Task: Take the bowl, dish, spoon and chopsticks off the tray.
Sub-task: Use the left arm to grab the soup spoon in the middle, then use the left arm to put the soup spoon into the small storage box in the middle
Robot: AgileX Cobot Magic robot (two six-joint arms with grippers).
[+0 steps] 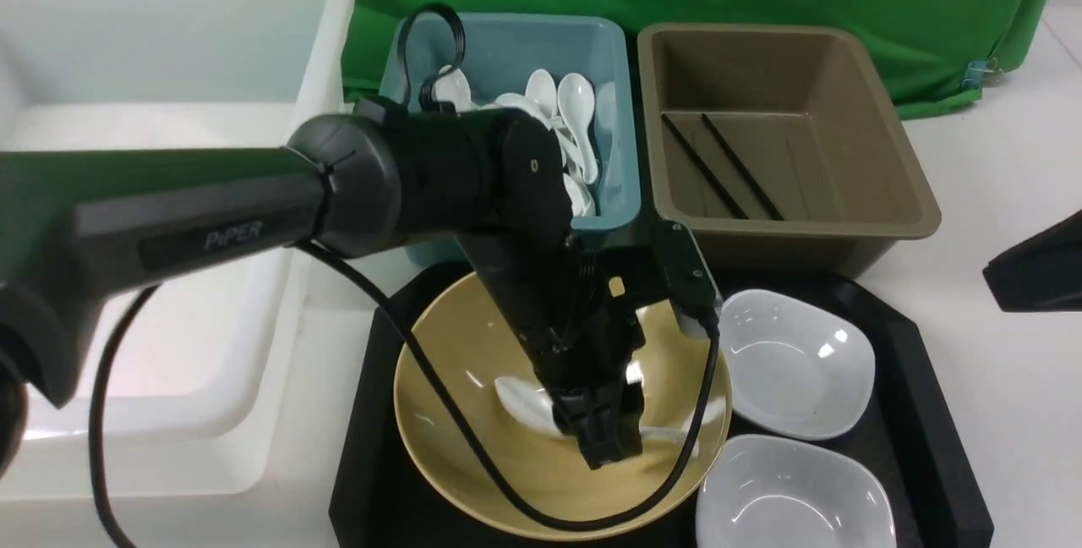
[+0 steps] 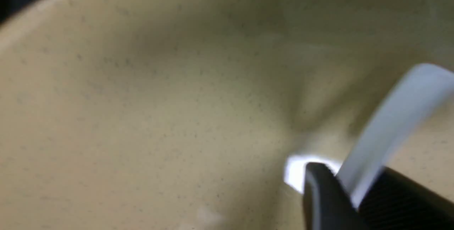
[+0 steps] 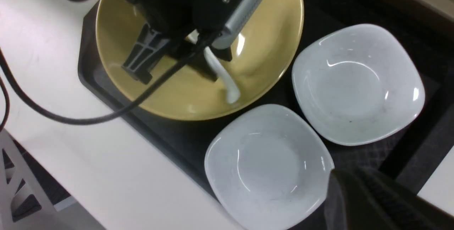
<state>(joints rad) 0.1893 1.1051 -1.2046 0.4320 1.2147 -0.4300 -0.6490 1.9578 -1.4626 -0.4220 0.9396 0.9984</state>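
- Front view: the left pincer (image 1: 604, 445) reaches down into the bowl (image 1: 473, 345), which sits on the tray (image 1: 938, 446).
  - The spoon (image 1: 520, 404) lies on the bowl's floor right under the pincer. Its long axis runs crosswise, with the scoop out to the pincer's left and the handle passing under the fingertips and out to its right.
  - The left arm is much the nearer. The right arm (image 1: 1035, 269) shows only at the picture's edge, well apart to the pincer's right.
  - Beyond the pincer stands a teal tub (image 1: 507, 49) of white spoons. Beyond it and to the right, a brown tub (image 1: 888, 193) holds the chopsticks (image 1: 718, 167).
  - A white dish (image 1: 795, 362) and a second white dish (image 1: 795, 497) lie on the tray, just right of the pincer.
  - The arm's cable (image 1: 473, 446) drapes across the bowl.
- Left wrist view, blurred: the pincer's dark tip shows beside the spoon's (image 2: 390, 123) flat white handle. The pincer is still closing on the handle.
  - The bowl's (image 2: 142, 98) glossy, speckled inner wall fills the rest of the picture. It is a slick, curved surface on which a loose spoon would likely slide.
- Right wrist view: the right pincer (image 3: 365, 201) is closed narrow and hangs high, off to the right of the tray.
  - The spoon (image 3: 221, 77) sits well apart from this pincer, inside the bowl (image 3: 269, 45).
  - The space above the bowl looks free for a straight lift. White counter (image 3: 88, 166) borders the tray (image 3: 166, 134).
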